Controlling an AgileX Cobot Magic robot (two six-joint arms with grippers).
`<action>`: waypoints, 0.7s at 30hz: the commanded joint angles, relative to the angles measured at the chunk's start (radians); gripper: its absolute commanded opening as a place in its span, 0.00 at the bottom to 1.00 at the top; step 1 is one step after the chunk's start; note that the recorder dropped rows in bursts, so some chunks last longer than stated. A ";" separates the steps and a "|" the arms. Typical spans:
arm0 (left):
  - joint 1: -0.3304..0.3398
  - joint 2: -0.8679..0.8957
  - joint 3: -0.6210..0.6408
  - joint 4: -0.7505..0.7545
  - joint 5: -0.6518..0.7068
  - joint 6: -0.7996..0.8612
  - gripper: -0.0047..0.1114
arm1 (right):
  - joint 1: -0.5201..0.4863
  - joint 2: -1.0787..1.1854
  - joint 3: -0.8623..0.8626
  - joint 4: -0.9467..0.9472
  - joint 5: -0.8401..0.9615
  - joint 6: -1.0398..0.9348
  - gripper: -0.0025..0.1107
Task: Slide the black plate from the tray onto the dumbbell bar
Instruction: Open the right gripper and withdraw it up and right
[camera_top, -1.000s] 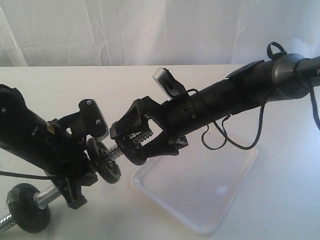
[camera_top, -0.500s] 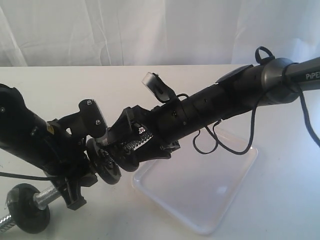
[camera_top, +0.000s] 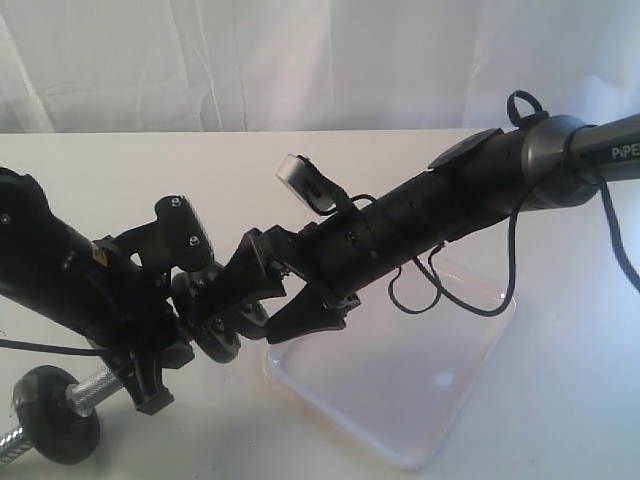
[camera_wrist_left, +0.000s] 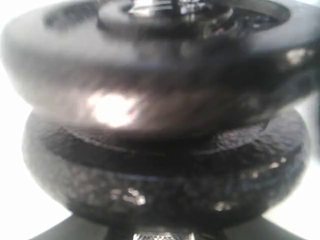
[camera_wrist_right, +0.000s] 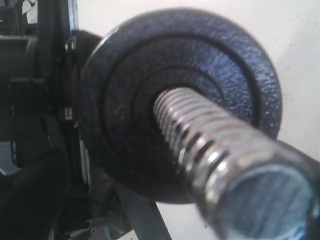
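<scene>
Most of the work seems done, I judge. The black plate (camera_wrist_right: 120, 115) is not in the tray (camera_top: 430, 400), whose visible part holds nothing. It sits threaded on the dumbbell bar (camera_wrist_right: 210, 145), far down the thread. Near the left wrist camera two black discs (camera_wrist_left: 165, 175) lie face against face.

I think what is left is only to release and draw back. The right gripper (camera_top: 255, 310) has its fingers apart near the plate; if they press its rim I cannot tell. The left gripper (camera_top: 172, 330) is clamped on the bar.

The bar's long axis rises from the end disc (camera_top: 55, 420) at lower left toward the right gripper. The plate's face stands square to it.
</scene>
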 joint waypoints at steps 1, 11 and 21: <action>-0.004 -0.035 -0.026 -0.057 -0.080 -0.018 0.04 | 0.002 -0.026 -0.004 0.059 0.086 -0.016 0.95; -0.004 -0.035 -0.026 -0.057 -0.078 -0.018 0.04 | -0.072 -0.026 -0.004 0.014 0.086 -0.013 0.95; -0.004 -0.035 -0.026 -0.057 -0.078 -0.018 0.04 | -0.130 -0.026 -0.004 0.010 0.086 -0.013 0.95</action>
